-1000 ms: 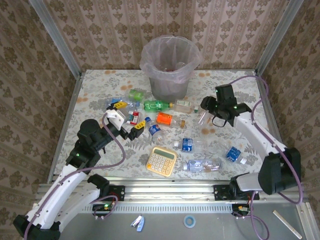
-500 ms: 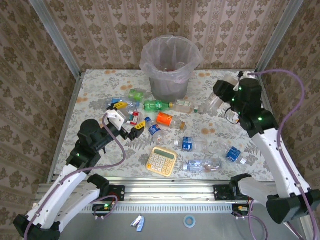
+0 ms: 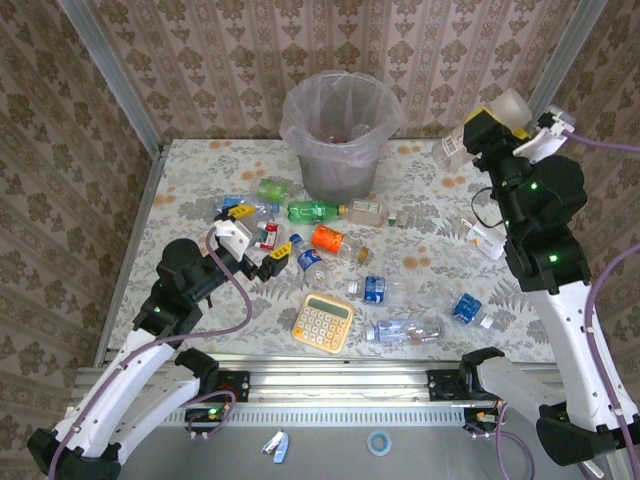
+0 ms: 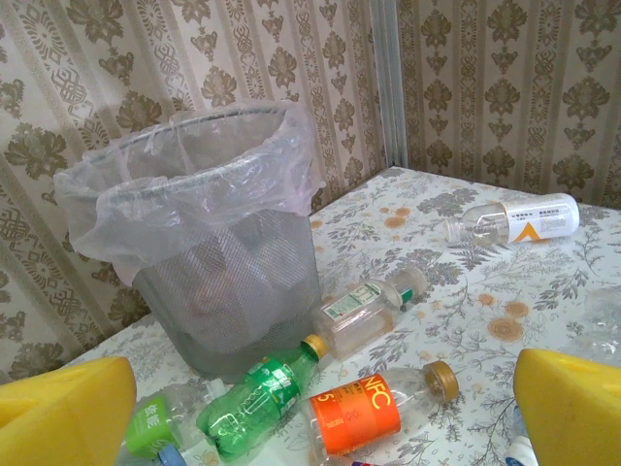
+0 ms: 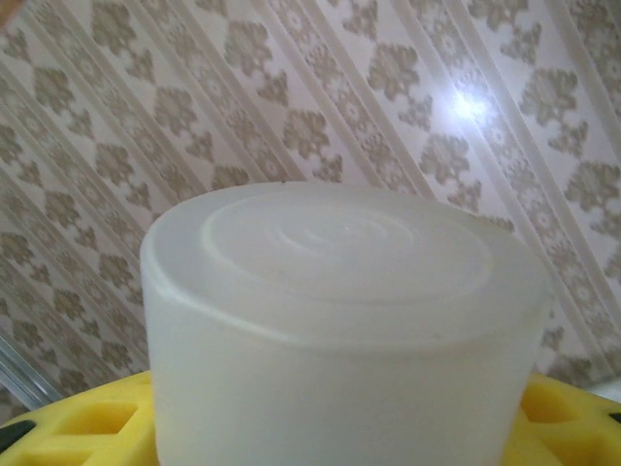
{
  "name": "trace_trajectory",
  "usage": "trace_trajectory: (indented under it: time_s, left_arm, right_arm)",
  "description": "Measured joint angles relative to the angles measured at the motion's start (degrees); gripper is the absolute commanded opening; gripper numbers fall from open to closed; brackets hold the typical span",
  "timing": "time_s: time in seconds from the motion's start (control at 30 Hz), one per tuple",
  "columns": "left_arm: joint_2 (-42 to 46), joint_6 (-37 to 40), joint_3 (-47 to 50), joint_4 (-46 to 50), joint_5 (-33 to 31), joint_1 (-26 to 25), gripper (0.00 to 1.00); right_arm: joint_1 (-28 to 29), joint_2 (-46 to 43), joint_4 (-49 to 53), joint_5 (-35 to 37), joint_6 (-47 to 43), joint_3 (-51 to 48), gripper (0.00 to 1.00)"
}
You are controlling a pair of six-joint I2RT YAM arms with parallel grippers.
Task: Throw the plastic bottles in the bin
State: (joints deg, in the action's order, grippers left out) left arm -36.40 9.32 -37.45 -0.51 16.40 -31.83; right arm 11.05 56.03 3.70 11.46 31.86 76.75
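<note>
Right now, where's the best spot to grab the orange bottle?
Grip the orange bottle around its labelled middle, coming straight down from above. It lies flat on its side, so the jaws can close across its round body.

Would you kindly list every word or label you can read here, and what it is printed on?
"NFC": on the orange bottle.
White-labelled bottle: an orange triangle mark; its print is too small to read.
Green bottle and calculator: print too blurred to read.
</note>
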Motion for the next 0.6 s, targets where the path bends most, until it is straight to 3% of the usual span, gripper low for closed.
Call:
trace_trajectory:
  time_s: [0.33, 0.6]
  left_arm:
    - [0.00, 0.83, 0.00, 0.02, -0.83, 0.00, 1.00]
    - [0.00, 1.09, 0.00, 0.02, -1.77, 0.00, 1.00]
  right_arm:
    - [-0.04, 9.62, -15.87, 0.83, 0.26, 4.26, 0.47]
    - [0.26, 24.87, -22.25, 1.42, 2.43, 13.18, 0.46]
